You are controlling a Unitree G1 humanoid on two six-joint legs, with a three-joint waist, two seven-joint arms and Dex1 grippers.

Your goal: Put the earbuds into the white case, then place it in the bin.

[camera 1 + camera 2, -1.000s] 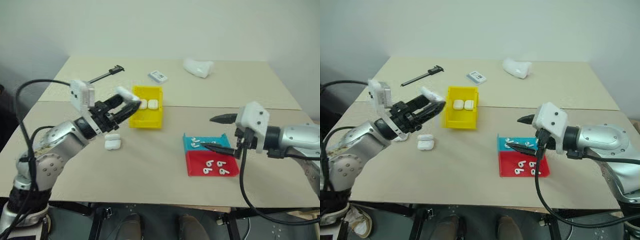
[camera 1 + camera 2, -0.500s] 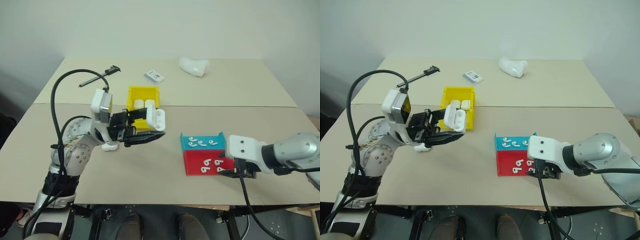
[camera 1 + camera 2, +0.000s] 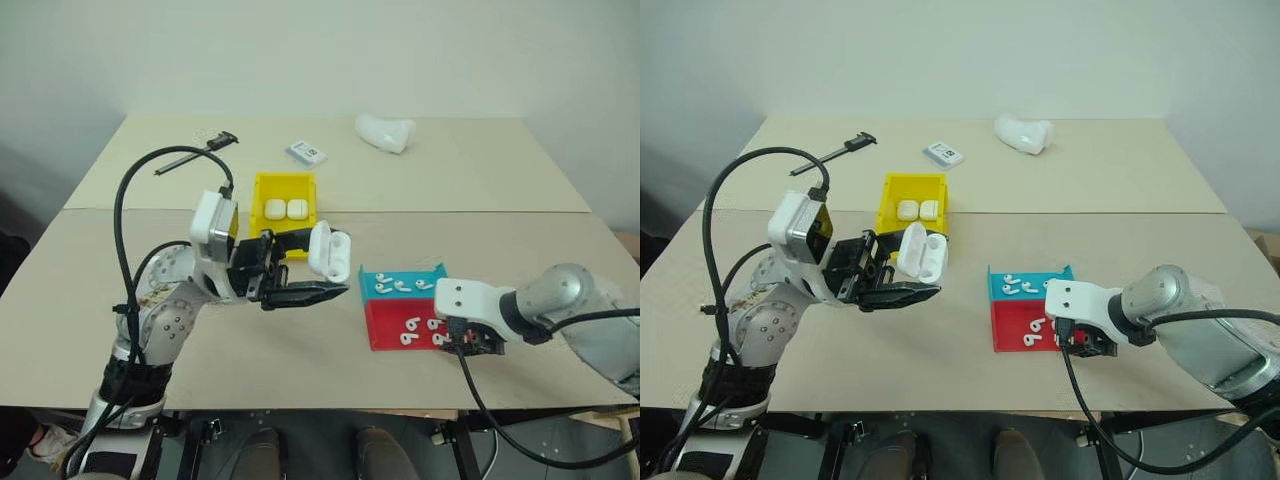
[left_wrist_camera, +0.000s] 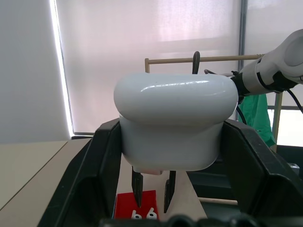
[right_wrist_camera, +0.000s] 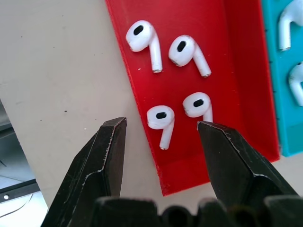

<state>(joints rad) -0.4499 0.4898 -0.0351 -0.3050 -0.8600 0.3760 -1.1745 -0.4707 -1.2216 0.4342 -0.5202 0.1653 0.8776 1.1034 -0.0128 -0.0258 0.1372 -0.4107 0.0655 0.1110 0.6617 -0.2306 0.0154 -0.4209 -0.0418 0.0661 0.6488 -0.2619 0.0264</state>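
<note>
While left end effector (image 3: 300, 270) grips white case (image 3: 329, 250), right end effector (image 5: 161, 132) angled down

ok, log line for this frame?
left gripper: shut on white case, lid open | right gripper: open over earbuds in red tray | bin: two cases inside

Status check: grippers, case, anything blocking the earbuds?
Left gripper shut on open white case. Right gripper open above earbuds in red tray. Nothing in the way.
</note>
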